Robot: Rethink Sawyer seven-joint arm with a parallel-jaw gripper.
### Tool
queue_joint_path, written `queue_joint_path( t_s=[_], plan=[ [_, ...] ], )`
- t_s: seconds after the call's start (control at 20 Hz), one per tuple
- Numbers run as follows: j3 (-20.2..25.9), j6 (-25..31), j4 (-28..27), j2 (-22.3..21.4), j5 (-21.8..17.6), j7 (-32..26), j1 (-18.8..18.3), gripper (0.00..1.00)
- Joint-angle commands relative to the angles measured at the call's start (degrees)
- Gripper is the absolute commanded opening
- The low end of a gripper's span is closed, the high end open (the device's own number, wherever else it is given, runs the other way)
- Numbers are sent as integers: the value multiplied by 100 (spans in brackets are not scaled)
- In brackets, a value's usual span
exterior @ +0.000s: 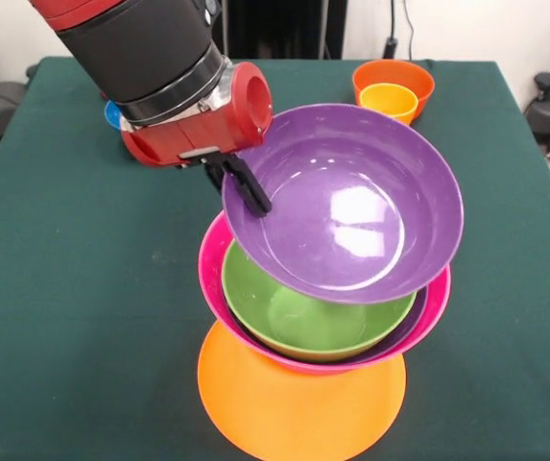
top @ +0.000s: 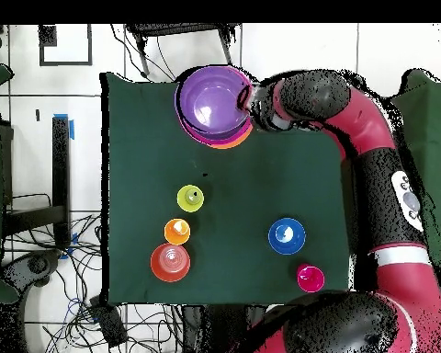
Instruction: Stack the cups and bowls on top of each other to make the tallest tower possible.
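Observation:
My gripper is shut on the left rim of a medium purple bowl and holds it tilted in the air above the tower. Below it sit the lime green bowl, a second purple bowl showing only a rim, the large pink bowl and the large orange bowl as the base. The orange-yellow cup stands against the small red-orange bowl. The translucent yellow cup, the small blue bowl and the pink cup stand apart.
The green table holds everything. The tower is near the table's edge closest to the front camera. In the front view the arm hides most of the blue bowl and all of the pink cup. Cables and a chair lie beyond the table edges.

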Motion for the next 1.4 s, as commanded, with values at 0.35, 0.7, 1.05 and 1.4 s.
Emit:
queue_joint_path(
  t_s=[0.35,0.7,1.05,1.4],
  plan=[
    [112,-143,-822,645,0,-184,257,0],
    [85,-23,-859,661,-56,-283,219,0],
    [57,-133,-409,412,-66,-209,154,0],
    [65,55,-382,359,-129,-386,185,100]
  ],
)
